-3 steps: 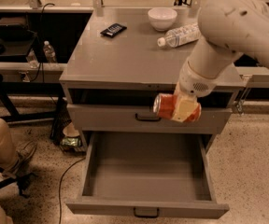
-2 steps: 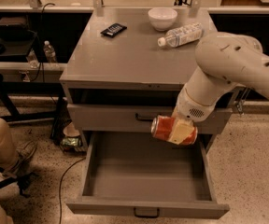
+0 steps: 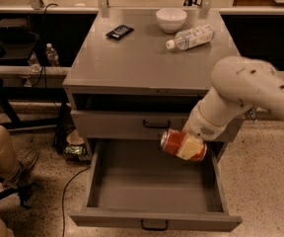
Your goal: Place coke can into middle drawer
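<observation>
Coke can held on its side over the open middle drawer.

Nearest the camera, the middle drawer [image 3: 152,218] stands pulled out, its grey inside bare. Over its right rear part the gripper [image 3: 189,146] is clenched around the coke can [image 3: 170,141], which lies tilted on its side in the air, just in front of the closed upper drawer [image 3: 117,125]. Farther back, on the cabinet top [image 3: 132,68], lie a water bottle [image 3: 192,37], a white bowl [image 3: 171,19] and a flat black object [image 3: 120,31].
</observation>
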Controlling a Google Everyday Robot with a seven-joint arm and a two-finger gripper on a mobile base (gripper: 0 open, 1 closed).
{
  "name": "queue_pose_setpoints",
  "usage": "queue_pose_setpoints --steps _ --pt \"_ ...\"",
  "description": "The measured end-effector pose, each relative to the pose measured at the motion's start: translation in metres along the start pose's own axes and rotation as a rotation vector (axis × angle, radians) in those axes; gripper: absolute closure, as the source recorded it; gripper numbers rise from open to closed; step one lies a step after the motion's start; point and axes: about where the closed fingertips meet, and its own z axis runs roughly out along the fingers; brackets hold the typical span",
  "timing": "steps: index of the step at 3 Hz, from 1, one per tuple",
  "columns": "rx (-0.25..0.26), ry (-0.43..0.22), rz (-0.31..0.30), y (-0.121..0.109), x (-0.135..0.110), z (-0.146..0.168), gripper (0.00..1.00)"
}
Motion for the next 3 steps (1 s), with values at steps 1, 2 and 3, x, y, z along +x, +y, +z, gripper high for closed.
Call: queue_pose_setpoints --steps 1,2,3 --pt "0.026 -0.061 0.054 -0.012 0.008 0.056 1.0" --pt "0.022 -0.09 0.088 -0.018 0.011 0.095 1.0" --pt "0.018 -0.109 0.123 -0.019 0.013 0.135 1.0"
